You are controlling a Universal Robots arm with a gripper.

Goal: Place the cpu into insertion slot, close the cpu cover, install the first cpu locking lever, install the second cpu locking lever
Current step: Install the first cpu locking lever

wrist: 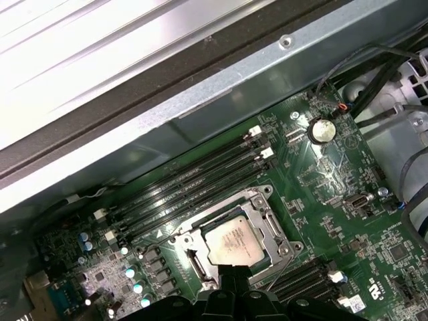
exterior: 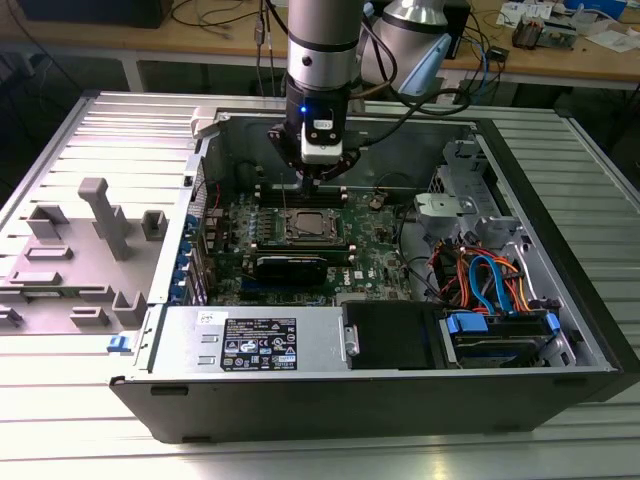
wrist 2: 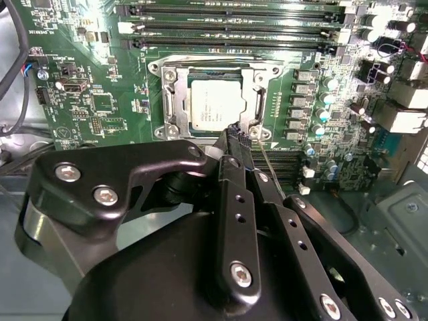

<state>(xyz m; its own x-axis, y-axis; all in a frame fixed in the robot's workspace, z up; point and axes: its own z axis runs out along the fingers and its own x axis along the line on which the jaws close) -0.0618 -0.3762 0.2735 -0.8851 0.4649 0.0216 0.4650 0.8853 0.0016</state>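
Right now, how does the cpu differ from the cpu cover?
The cpu is a solid square plate, while the cpu cover is an open frame with a large central window. The cover is the larger of the two: its frame runs around the cpu, which shows through the window. The cpu's edges are plain and straight; the cover's outline is notched and tabbed. Both are silvery metal and lie flat on the board.

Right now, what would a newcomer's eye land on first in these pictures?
The silver-topped cpu sits mid-board on the green motherboard, the silvery cpu cover lying flat around it. The black gripper hangs right at the cover's corner. In the exterior view, the arm reaches into an open computer case.
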